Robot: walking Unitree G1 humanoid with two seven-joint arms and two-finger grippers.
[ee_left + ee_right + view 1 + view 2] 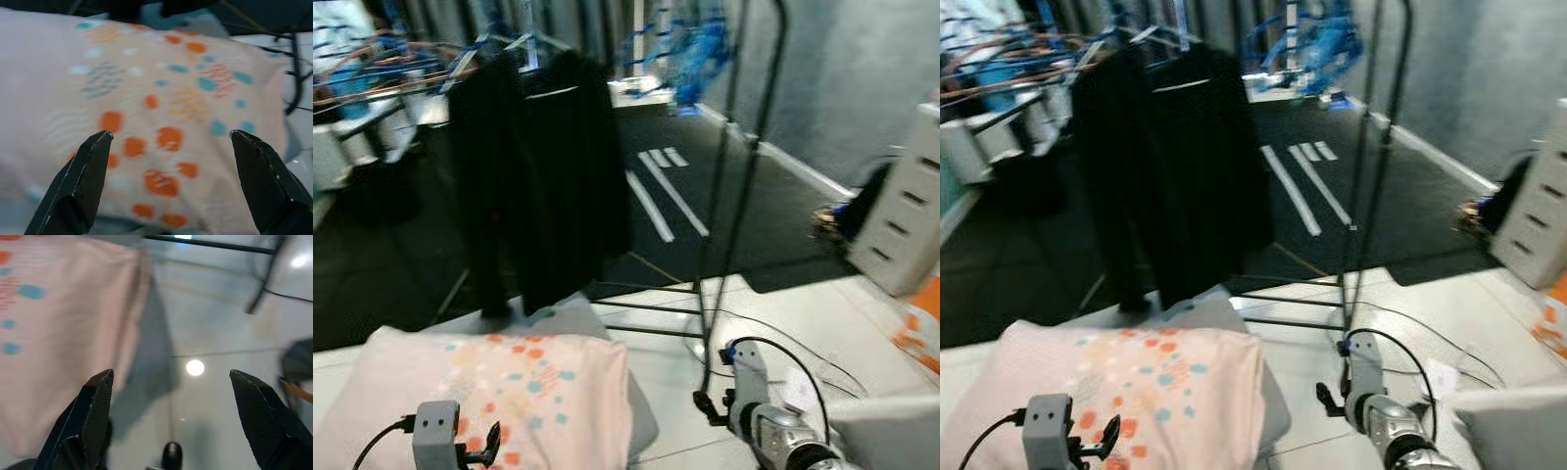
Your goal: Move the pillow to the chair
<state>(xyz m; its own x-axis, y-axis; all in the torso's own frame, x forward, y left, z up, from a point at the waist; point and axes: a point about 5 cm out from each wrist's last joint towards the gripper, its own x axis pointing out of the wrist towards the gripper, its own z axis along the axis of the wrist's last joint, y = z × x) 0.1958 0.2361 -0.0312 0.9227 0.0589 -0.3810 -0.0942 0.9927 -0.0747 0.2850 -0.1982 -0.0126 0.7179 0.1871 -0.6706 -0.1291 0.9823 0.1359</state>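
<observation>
pillow low in front, cut off at the frame edge

pink spotted pillow (499, 397) lies on a pale surface below the left gripper (168, 134), fingers spread, empty; right gripper (171, 374) gapes over glossy floor (220, 333) beside it; blurred black garments (543, 166) hang behind.

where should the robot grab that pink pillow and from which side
Probably both short ends of the pillow, one tool per side: it lies flat and wide. The left tool hovers open over its dotted top; the right tool, open, sits by its right edge, beside the floor.
</observation>
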